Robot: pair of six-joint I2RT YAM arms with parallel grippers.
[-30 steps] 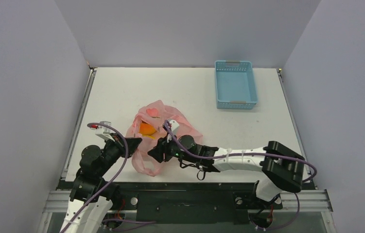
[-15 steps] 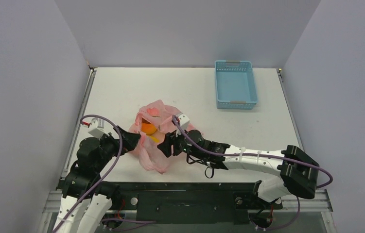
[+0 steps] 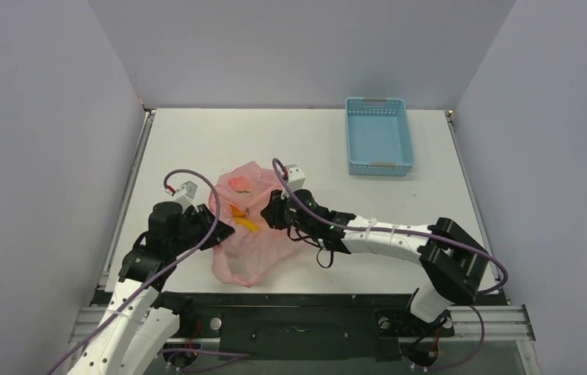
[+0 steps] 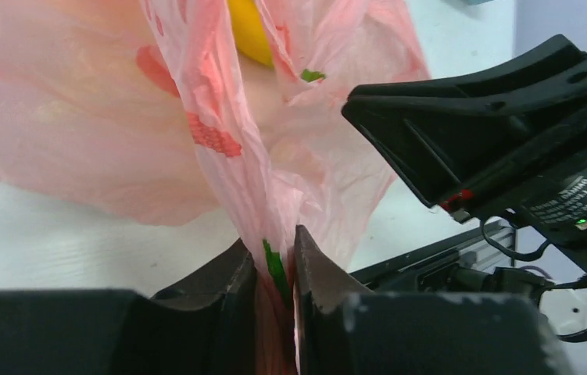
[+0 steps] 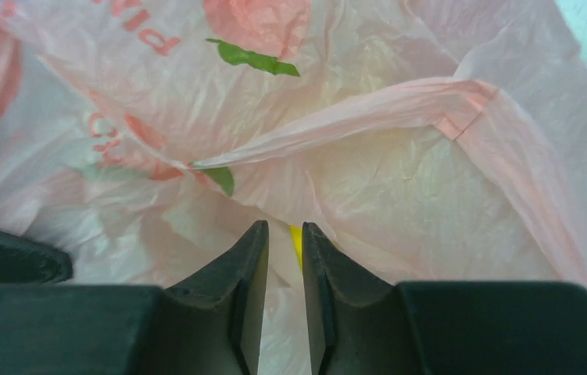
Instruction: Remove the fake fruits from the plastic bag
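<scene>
**Item 1, left gripper** [image 4: 276, 251]: jaws narrow, clamped on a twisted strand of the plastic bag [image 3: 254, 250]. The film fans out directly ahead of its tips.

**Item 2, right gripper** [image 5: 284, 238]: jaws narrow, with nothing pinched between them. A sliver of yellow shows just beyond the tips.

**Item 3, fake fruits** [image 3: 243, 220]: inside the bag, between your 2 grippers and just ahead of each. Only yellow-orange pieces show at the mouth; film hides the rest.

**Item 4, light-blue basket** [image 3: 380, 137]: well apart, far beyond the right gripper and off to its right.

**Change noted:** 1 second ago the right gripper sat closer to the arm bases. It has since carried forward. The left gripper has taken a fresh hold on the bag's near-left side, and the mouth now stands spread between the 2 grippers.

**Meaning for you:** the bag looks opened and steadied, but 0 fruits are out. Only the left gripper is occupied, so you can probably use the right one to reach in, or tip the bag.
</scene>
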